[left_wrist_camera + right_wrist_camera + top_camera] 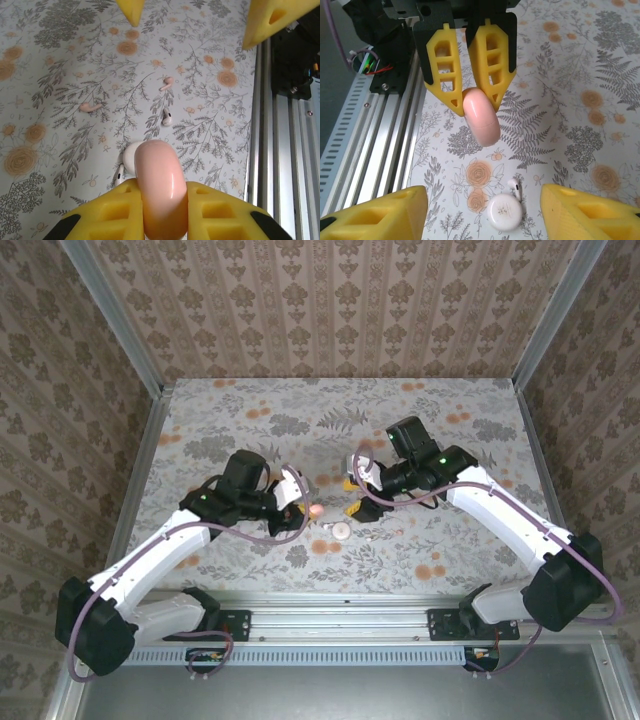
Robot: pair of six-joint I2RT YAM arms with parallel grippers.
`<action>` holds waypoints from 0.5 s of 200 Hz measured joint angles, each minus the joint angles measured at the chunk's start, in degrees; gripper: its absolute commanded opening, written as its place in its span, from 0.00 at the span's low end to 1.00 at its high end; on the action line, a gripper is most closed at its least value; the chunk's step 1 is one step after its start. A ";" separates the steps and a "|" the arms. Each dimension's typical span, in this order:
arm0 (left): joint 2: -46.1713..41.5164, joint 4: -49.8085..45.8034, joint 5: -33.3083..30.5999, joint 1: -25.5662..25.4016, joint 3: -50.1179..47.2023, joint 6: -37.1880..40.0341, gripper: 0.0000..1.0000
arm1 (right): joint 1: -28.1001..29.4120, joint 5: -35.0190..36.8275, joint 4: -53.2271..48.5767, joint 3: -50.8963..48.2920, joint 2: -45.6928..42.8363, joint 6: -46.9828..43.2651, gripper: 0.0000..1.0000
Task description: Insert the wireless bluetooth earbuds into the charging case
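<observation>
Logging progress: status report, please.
Left pincer shut on glossy salmon-pink rounded charging case. Right pincer open, empty. Two small pink plastic earbuds loose on floral table. White round case, white earbud lie nearby.

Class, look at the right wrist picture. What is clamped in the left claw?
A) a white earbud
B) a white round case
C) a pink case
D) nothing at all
C: the pink case is pinched between the yellow fingers of the left claw, while the white round case lies loose on the table.
</observation>
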 measured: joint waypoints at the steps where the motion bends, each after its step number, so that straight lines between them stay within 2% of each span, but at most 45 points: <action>1: 0.00 -0.02 0.02 -0.02 0.00 0.07 0.19 | 0.00 -0.02 -0.02 0.00 0.02 -0.07 0.62; 56: -2.10 0.28 -0.98 -1.84 -1.38 2.99 0.19 | 0.00 -0.35 -5.60 4.74 4.50 -5.49 0.62; 100: -2.82 0.72 -2.19 -2.38 -2.56 3.89 0.19 | 0.00 -0.37 -7.23 7.10 4.90 -8.28 0.57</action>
